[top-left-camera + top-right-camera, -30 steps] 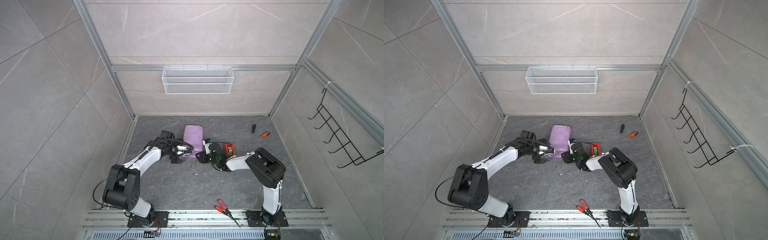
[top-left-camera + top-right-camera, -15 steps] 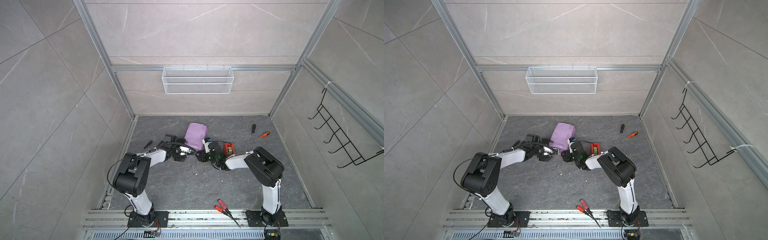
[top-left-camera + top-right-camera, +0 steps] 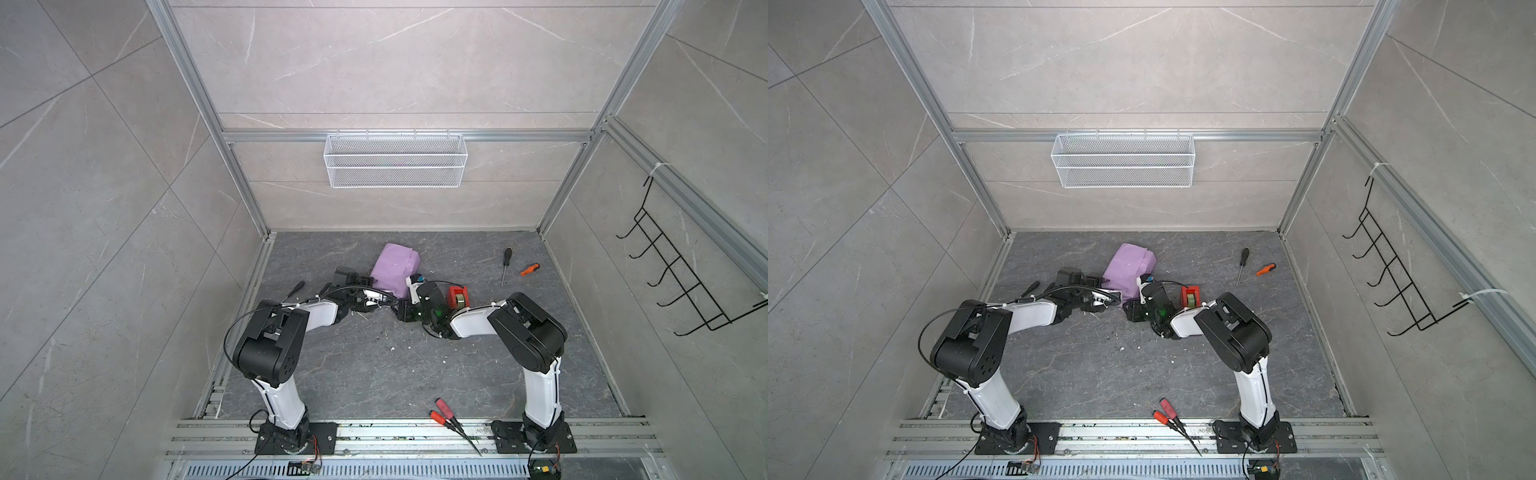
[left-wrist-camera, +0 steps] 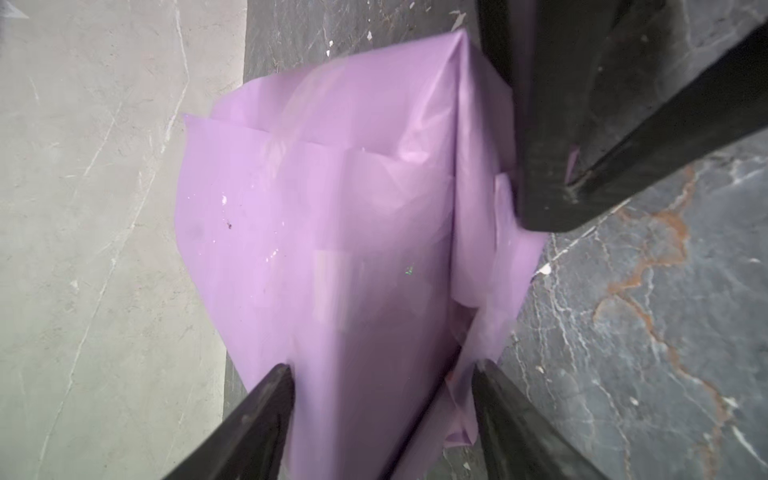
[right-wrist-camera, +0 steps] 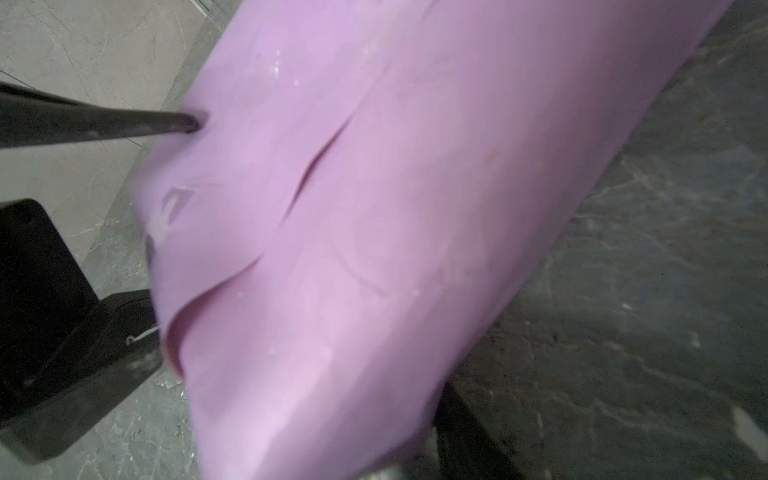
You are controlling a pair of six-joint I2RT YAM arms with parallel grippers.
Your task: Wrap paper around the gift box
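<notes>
The gift box is hidden inside the lilac paper point(image 3: 392, 268), which is folded round it into a tilted parcel at the back middle of the floor in both top views point(image 3: 1128, 268). My left gripper point(image 3: 371, 286) is at the parcel's left end. In the left wrist view the left gripper point(image 4: 384, 395) is open, with its jaws on either side of a paper corner point(image 4: 332, 249). My right gripper point(image 3: 408, 291) is at the parcel's right side. In the right wrist view the right gripper point(image 5: 324, 419) is part open against the parcel point(image 5: 395, 208), with one finger point(image 5: 461, 432) showing.
A red tape dispenser point(image 3: 457, 297) stands just right of my right wrist. A black screwdriver point(image 3: 505, 266) and an orange one point(image 3: 530, 270) lie at the back right. Red-handled pliers point(image 3: 446, 411) lie at the front edge, and a black-handled tool point(image 3: 295, 287) by the left wall.
My left arm has folded back and its gripper now sits against the parcel's left end with narrower jaws. The parcel has shifted slightly right and tilted. The right arm has hardly moved.
</notes>
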